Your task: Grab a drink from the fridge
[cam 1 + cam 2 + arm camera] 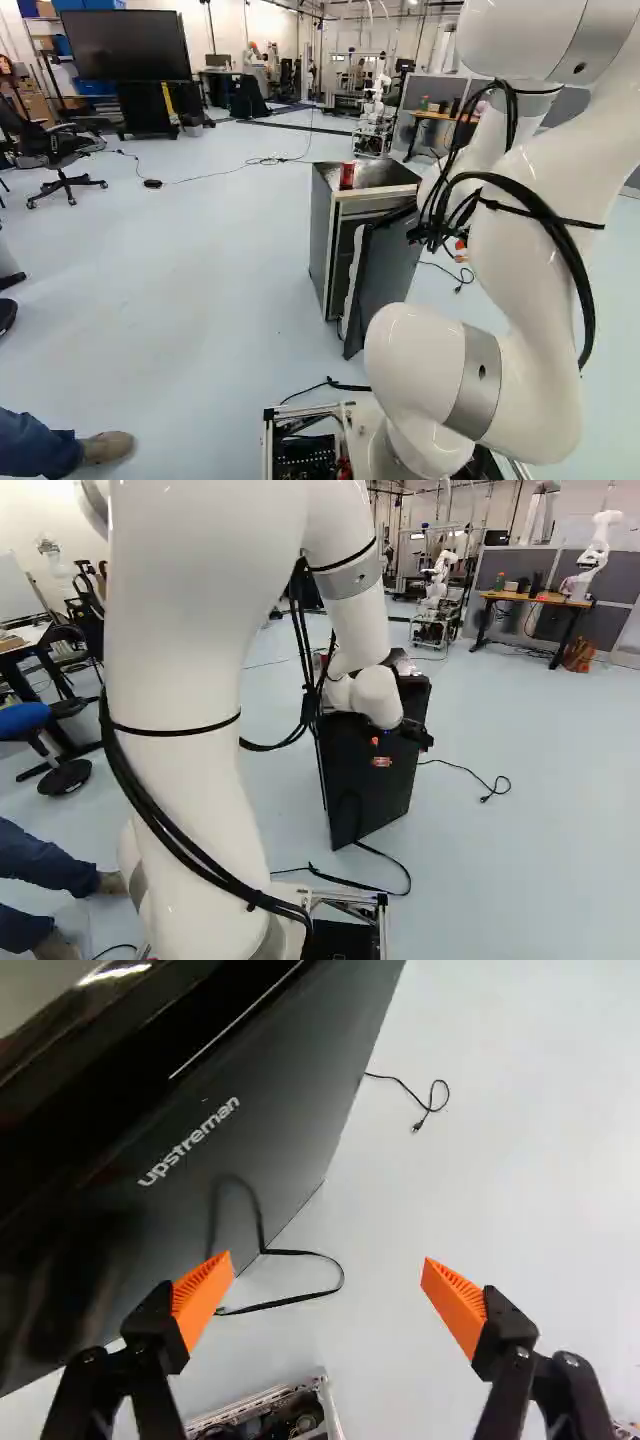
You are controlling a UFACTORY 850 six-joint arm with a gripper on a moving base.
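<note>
Spreading jaws wide at the gripper, orange pads facing each other across a broad gap. Showing through that gap: pale floor and a looping black cord, running up to the dark fridge door; hard to tell cord from reflection on the glossy face. Filling one side of the jaws with that door, covering part of its lower edge with the nearer finger; cannot tell whether touching or apart. Lying ahead of the jaws, well beyond the fingertips: a thin cord with a plug, vanishing behind the door's edge. Peeking in between the fingers, close by and cut off: the base frame

Standing upright on top of the fridge, above the jaws and beyond the door: a red can, clear in the left base view, mostly blocked by the arm in the right one. Hanging ajar in the left base view, the door, hiding most of the fridge's inside; cannot make out anything on the shelves. Showing the orange fingertips beside black cables in the left base view
</note>
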